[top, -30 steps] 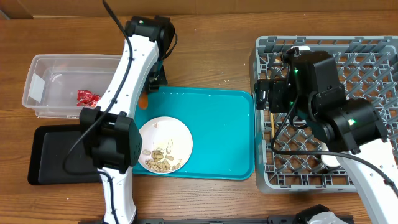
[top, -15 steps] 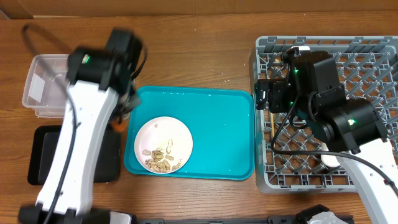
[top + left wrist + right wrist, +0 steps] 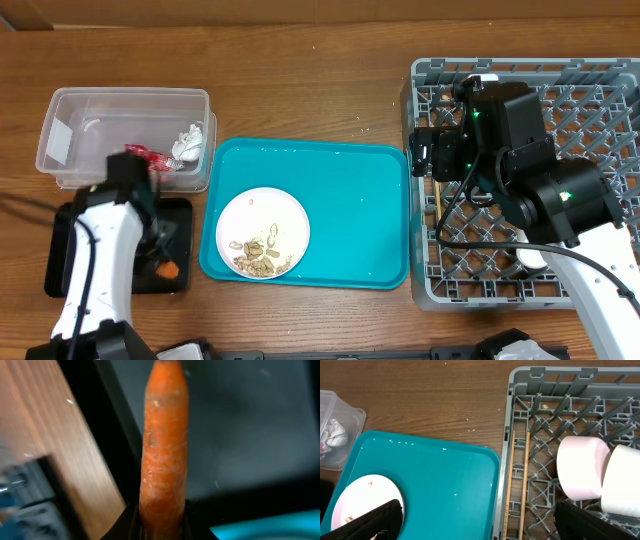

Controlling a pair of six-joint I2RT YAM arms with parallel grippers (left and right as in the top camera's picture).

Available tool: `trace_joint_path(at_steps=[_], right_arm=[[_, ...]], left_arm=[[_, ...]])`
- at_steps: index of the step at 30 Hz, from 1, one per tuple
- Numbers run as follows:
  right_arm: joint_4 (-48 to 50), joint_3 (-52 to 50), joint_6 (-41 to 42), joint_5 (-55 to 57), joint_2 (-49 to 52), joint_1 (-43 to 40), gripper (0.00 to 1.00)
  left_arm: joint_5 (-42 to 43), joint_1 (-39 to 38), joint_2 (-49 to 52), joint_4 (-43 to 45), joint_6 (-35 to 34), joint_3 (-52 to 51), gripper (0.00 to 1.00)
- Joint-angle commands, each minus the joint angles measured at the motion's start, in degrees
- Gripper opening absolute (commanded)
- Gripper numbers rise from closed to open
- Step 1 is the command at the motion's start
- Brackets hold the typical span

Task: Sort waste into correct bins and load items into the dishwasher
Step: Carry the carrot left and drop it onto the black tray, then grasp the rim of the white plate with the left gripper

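My left gripper (image 3: 161,527) is shut on the small orange carrot (image 3: 162,450) and holds it just above the black tray (image 3: 240,435). In the overhead view the carrot (image 3: 169,268) shows at the tray's (image 3: 70,255) right end, beside the gripper (image 3: 157,255). The clear tub (image 3: 70,110) holds the red wrapper (image 3: 142,155) and the white tissue (image 3: 190,140). The white plate (image 3: 275,212) with beige scraps (image 3: 258,257) lies on the teal tray. My right gripper (image 3: 480,522) is open and empty over the grey rack's (image 3: 590,85) left edge. The chopsticks (image 3: 511,485) and two bowls (image 3: 582,467) are in the rack.
The teal tray (image 3: 350,200) lies between the bins and the rack. Bare wooden table (image 3: 330,90) runs along the back. The right arm covers the rack's left and middle parts.
My left arm has swung from the teal tray's far left corner, past the tub, to over the black tray, carrying the carrot. The right arm has not moved.
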Motion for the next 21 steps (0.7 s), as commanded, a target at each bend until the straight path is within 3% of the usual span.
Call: trace_joint_path(at_steps=[1,2,6,11,16,21], right_arm=[[0.3,1.3,0.2,-0.2,-0.2,0.2,1.00],[0.3,1.3,0.2,-0.2,-0.2,0.2,1.00],[0.3,1.3,0.2,-0.2,-0.2,0.2,1.00],[0.3,1.3,0.2,-0.2,-0.2,0.2,1.00],[0.3,1.3,0.2,-0.2,-0.2,0.2,1.00],[0.3,1.3,0.2,-0.2,-0.2,0.2,1.00]], left_arm=[[4.0,5.3,-1.2,6.0,2.5,-4.6,0.13],[4.0,6.3,-1.2,7.9,3.2,-5.3,0.19],[5.3,7.9,-1.2,11.6,3.7,-5.4,0.67],[11.9,7.9,-1.2,12.0,8.5,-3.2,0.60],[21.6,6.7,-1.4,6.5,14.9,5.5,0.52],[22.7,-3.6,-3.1,2.7,21.5,13.1,0.52]])
